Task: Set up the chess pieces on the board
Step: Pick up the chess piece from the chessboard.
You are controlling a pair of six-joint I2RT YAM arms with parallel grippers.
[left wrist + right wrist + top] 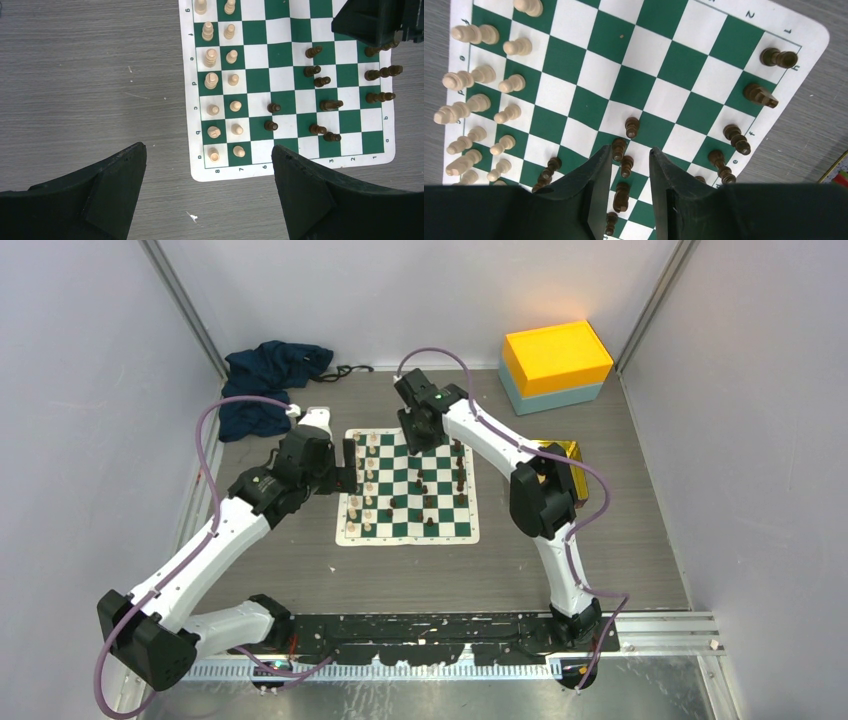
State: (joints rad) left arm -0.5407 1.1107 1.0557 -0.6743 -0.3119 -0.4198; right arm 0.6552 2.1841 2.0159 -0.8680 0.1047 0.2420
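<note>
Finding, read on the overhead view as the dial: the board (404, 538) lies flat at the centre of the tabletop (300, 575). The cream pieces (211, 80) stand in two ranks along its 9 o'clock edge, so I judge that side finished. The dark pieces (632, 127) are the open item. A few stand at the 3 o'clock edge and the rest are scattered over the middle squares.

Your right claw (630, 150) hangs over the 12 o'clock part of the board, jaws partway apart. Several dark pieces show in the gap, and none looks pinched. I judge it is lined up to take one of that cluster. They crowd together, so a neighbour may topple.

Your left claw (209, 147) is spread wide and empty, off the board at 9 o'clock. It is probably parked there to keep clear of the cream ranks.
</note>
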